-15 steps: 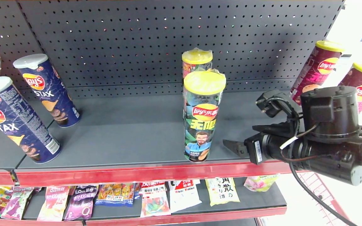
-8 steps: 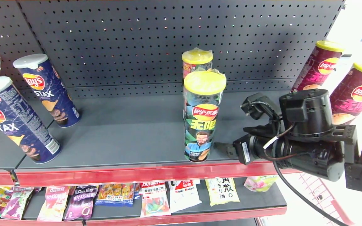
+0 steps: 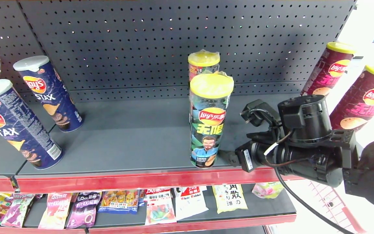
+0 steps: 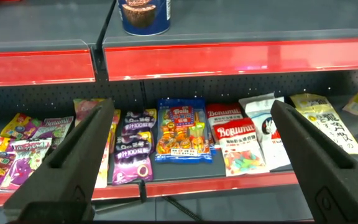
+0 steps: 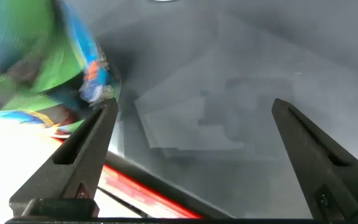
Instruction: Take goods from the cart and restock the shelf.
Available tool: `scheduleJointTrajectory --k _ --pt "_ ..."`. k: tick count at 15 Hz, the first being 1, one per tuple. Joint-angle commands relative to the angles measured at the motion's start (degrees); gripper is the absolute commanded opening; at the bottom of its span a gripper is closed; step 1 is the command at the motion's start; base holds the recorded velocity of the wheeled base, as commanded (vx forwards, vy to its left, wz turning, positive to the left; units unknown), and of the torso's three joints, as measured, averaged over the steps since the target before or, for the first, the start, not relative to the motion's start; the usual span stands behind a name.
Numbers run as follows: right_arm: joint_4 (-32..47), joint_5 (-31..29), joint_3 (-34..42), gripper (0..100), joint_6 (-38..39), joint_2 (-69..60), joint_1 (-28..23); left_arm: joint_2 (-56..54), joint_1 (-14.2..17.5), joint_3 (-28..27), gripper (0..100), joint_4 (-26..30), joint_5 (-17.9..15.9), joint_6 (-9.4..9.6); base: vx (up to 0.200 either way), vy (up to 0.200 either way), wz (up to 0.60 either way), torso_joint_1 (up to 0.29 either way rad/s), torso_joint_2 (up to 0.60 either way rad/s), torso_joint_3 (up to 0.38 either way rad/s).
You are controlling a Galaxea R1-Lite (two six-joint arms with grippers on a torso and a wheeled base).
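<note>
A green chips can [image 3: 210, 120] with a yellow lid stands upright near the front edge of the grey shelf [image 3: 135, 136]. A second yellow-lidded can [image 3: 203, 63] stands right behind it. My right gripper [image 3: 237, 146] is just right of the green can's base, low over the shelf, open and holding nothing. In the right wrist view the can [image 5: 36, 62] lies beside one finger [image 5: 86, 149], outside the open gap of my right gripper [image 5: 191, 155]. My left gripper [image 4: 191, 162] is open and empty in front of the lower shelf of snack bags [image 4: 182, 130].
Two blue cans [image 3: 49, 92] [image 3: 15, 123] stand at the shelf's left, and two maroon cans [image 3: 331, 70] [image 3: 365, 97] at its right. A red lip [image 3: 141, 178] runs along the shelf front. Snack bags [image 3: 161, 204] fill the shelf below. Bare shelf lies between the blue cans and the green can.
My right arm has moved left along the shelf front, bringing its gripper close to the green can's base. The cans have not moved.
</note>
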Motion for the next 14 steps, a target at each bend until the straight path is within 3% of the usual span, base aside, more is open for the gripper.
scheduleJointTrajectory --k 1,14 --pt "-0.1 0.0 -0.2 100 0.0 0.6 0.6 0.1 0.0 0.0 100 0.0 0.0 0.01 0.0 0.0 0.0 0.0 0.0 0.0" --pt "-2.0 -0.8 -1.8 100 -0.1 2.0 1.7 0.1 0.0 0.0 100 0.0 0.0 0.01 0.0 0.0 0.0 0.0 0.0 0.0"
